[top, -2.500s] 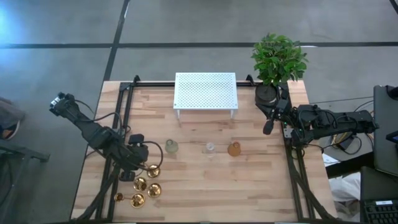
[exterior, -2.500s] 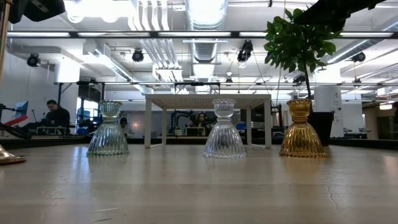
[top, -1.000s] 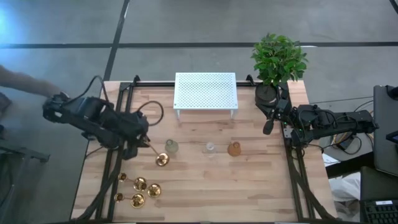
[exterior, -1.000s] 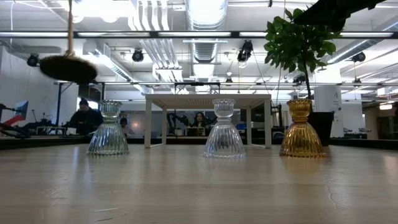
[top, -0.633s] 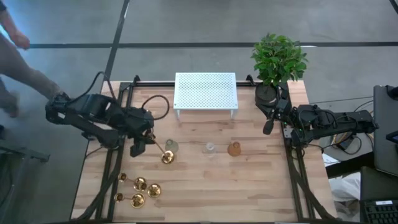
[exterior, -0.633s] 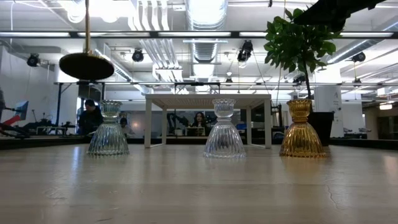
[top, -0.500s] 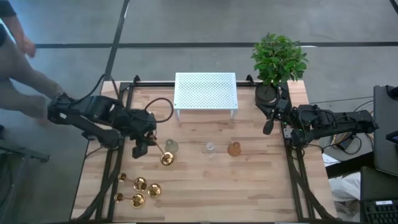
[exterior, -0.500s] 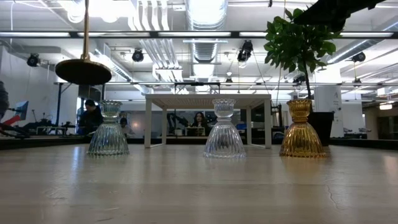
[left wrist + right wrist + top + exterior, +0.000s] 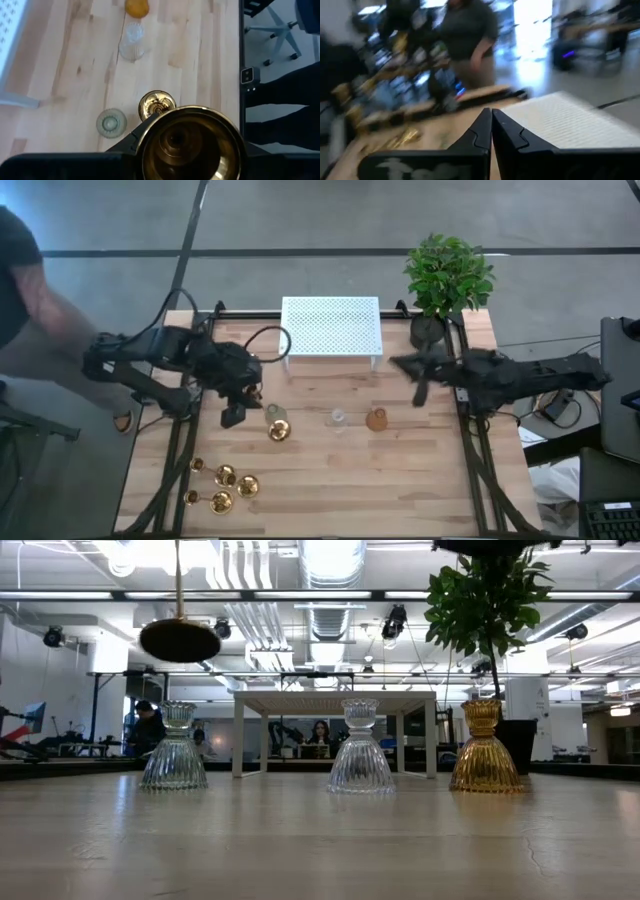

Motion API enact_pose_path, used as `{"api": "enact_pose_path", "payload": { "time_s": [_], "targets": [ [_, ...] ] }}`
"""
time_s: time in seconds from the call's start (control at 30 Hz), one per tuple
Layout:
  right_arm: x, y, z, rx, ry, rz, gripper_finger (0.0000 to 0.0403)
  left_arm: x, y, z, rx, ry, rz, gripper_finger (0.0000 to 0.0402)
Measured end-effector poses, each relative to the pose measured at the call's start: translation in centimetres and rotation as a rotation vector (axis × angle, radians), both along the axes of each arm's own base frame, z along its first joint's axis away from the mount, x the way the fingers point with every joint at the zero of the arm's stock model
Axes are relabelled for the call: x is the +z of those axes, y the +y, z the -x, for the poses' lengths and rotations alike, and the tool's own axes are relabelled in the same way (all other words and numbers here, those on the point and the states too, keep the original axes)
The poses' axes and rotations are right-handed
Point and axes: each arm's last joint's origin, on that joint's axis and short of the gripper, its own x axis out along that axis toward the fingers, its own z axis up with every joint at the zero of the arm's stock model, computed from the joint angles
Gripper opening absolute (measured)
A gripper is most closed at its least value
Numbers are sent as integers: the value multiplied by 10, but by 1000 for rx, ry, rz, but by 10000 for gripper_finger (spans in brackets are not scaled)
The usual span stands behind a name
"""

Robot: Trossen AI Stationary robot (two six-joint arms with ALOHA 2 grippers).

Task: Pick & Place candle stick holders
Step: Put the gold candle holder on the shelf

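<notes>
My left gripper (image 9: 238, 415) is shut on one gold candle stick holder (image 9: 180, 638), which hangs in the air over the leftmost clear glass holder (image 9: 275, 415). The round base (image 9: 279, 431) of this candle stick holder is at the bottom. Three more gold candle stick holders (image 9: 226, 485) rest on the table at the near left. My right gripper (image 9: 491, 122) is shut and empty. It points level toward the table's left, near the white rack (image 9: 330, 327). My left gripper grips the candle stick holder at its upper end, just under the top cup (image 9: 190, 145), with one finger on each side. The cup hides the exact place. The fingers slant down from the table's left. The holder hangs upright, its base (image 9: 156, 104) down, clear of the table.
A second clear glass holder (image 9: 338, 418) and an amber one (image 9: 376, 419) stand in a row mid-table. The potted plant (image 9: 448, 275) is at the far right corner. A person (image 9: 30, 290) moves past the table's left side.
My left gripper has carried the candle stick holder toward the table's right and a little up, so that its base now hangs over the leftmost glass holder. My right gripper has turned a little and swung toward the table's left, staying shut.
</notes>
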Motion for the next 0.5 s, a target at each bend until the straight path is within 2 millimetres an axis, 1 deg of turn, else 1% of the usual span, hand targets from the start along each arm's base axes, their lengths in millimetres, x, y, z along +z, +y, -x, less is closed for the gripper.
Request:
{"api": "enact_pose_path", "payload": {
  "time_s": [0.07,0.17,0.27,0.33,0.4,0.5],
  "targets": [
    [-6,2,-16,34,-2,-28,8,3,4,-6,-13,-11,-2,110],
    [-12,5,-40,60,-52,-44,8,8,9,-14,-38,-30,-24,110],
    [-18,7,-62,98,-92,-60,8,9,14,-26,-63,-30,-43,110],
    [-17,8,-78,106,-66,-92,9,8,16,-34,-81,-21,-43,110],
    [-14,9,-94,123,-2,-98,12,8,18,-41,-92,-9,-51,110],
    [-6,12,-120,170,106,-68,34,9,19,-49,-115,-1,-72,110]
  ]
}}
